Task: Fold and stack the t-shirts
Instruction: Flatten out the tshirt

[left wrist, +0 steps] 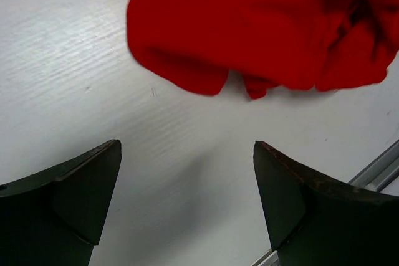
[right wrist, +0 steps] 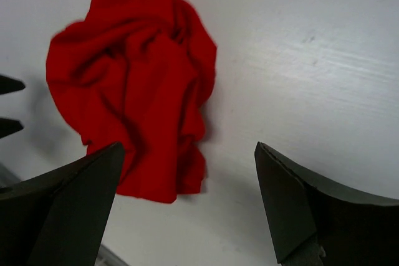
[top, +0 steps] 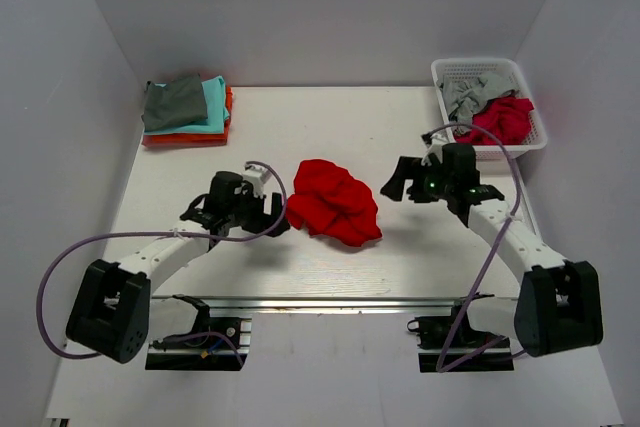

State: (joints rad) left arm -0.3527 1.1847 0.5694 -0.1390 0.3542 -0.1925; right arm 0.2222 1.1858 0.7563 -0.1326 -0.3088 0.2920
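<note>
the crumpled red t-shirt (top: pixel 333 202) lies in the middle of the table (top: pixel 320 127), between your arms. your left fingers (left wrist: pixel 75 185) and right fingers (right wrist: pixel 305 204) are spread, holding nothing. expect light, limp cloth that sags and bunches; pinch an outer edge, not the heap's middle.

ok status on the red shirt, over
Left tool open, empty. Right tool open, empty. Red t-shirt crumpled mid-table, not yet folded. Nothing between it and either tool; folded stack far left, basket far right.
</note>
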